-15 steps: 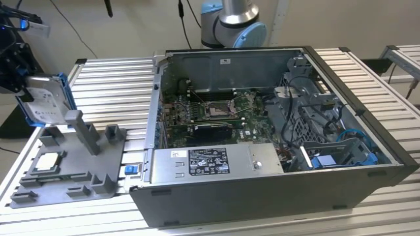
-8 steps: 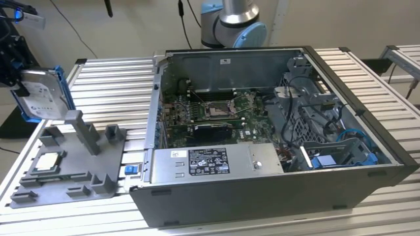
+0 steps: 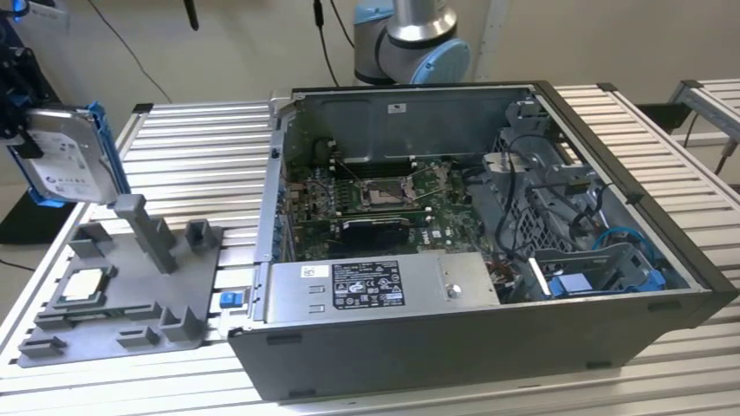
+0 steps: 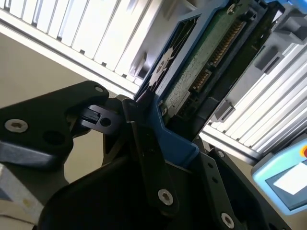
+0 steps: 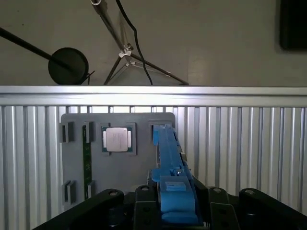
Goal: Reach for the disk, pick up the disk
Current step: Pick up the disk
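The disk (image 3: 68, 160) is a silver drive with a white label and blue rails. It hangs upright in the air at the exterior view's far left, above the grey fixture (image 3: 127, 295). My gripper (image 3: 23, 126) is shut on its edge. In the first wrist view the disk's blue rail (image 5: 170, 172) runs edge-on out from between my fingers (image 5: 144, 203), over the fixture (image 5: 76, 163). In the second wrist view the disk's green circuit side (image 4: 201, 67) and blue rail sit clamped in my gripper (image 4: 158, 129).
A small square CPU chip (image 3: 83, 286) (image 5: 117, 140) lies in the fixture, which has upright posts (image 3: 145, 230). An open computer case (image 3: 463, 347) with a grey labelled box (image 3: 370, 286) stands on the slatted table (image 3: 185, 147). The arm's base (image 3: 411, 43) rises behind it.
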Robot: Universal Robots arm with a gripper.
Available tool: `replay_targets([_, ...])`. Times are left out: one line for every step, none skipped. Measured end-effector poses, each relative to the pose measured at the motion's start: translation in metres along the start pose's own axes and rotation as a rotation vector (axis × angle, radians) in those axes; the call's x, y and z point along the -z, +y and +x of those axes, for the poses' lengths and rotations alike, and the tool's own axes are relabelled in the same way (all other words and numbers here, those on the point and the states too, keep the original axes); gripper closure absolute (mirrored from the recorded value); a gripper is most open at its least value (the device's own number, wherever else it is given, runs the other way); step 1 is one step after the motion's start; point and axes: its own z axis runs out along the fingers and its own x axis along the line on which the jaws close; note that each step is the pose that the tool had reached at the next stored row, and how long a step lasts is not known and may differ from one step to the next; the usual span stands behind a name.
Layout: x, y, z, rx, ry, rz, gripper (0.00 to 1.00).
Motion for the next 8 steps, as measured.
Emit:
replay_targets([0.0021, 0.0001, 0.0, 0.0, 0.0, 0.0001, 1.0])
replay_targets([0.0045, 0.0002, -0.0001, 0.0, -0.0001, 0.0001, 1.0])
replay_targets([0.0068, 0.0002, -0.0002, 0.0, 0.0, 0.0001, 1.0])
replay_targets([0.0089, 0.0003, -0.0002, 0.0, -0.0001, 0.0001, 1.0])
replay_targets([0.0111, 0.0005, -0.0002, 0.001, -0.0003, 0.0, 1.0])
replay_targets([0.0135, 0.0007, -0.0003, 0.001, -0.0012, 0.0002, 1.0])
replay_targets([0.0156, 0.0009, -0.0003, 0.001, -0.0017, 0.0004, 1.0])
replay_targets([0.0175, 0.0011, -0.0004, 0.001, -0.002, 0.0006, 1.0])
